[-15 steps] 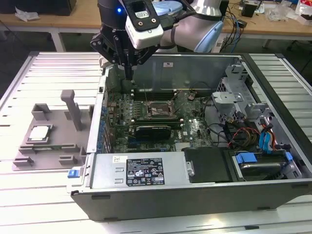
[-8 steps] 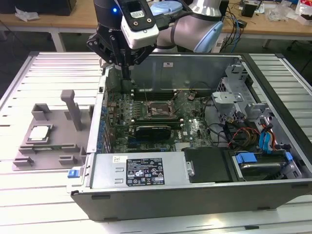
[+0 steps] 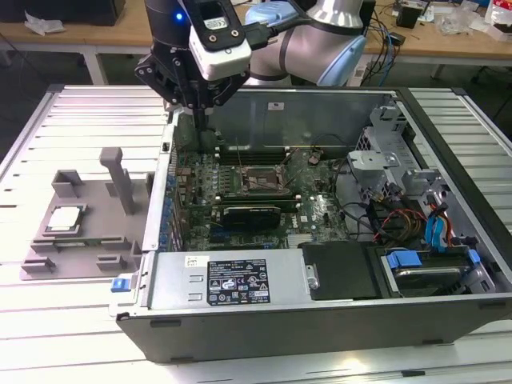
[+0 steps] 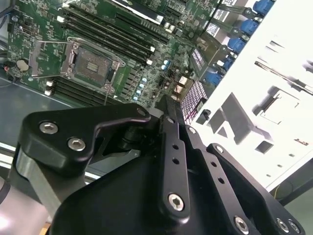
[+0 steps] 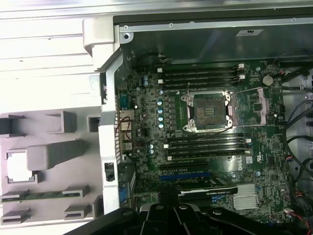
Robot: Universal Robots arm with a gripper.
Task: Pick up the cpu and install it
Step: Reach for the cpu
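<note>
- The gripper (image 3: 199, 110) hangs over the open computer case (image 3: 360, 316), at its far corner on the exterior view's left, fingers pressed together on nothing.
- The cpu (image 3: 66, 218) lies flat in a pocket of the grey tray (image 3: 48, 264), on the exterior view's left, well apart from the gripper.
- The socket (image 3: 254, 178) stands bare.
- The cpu is probably light, stiff, smooth-topped and fragile underneath; grip two opposite edges, level.

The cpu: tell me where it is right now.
The cpu lies in a recess of the grey tray, on the exterior view's left, outside the open computer case and near the tray's upright post.
</note>
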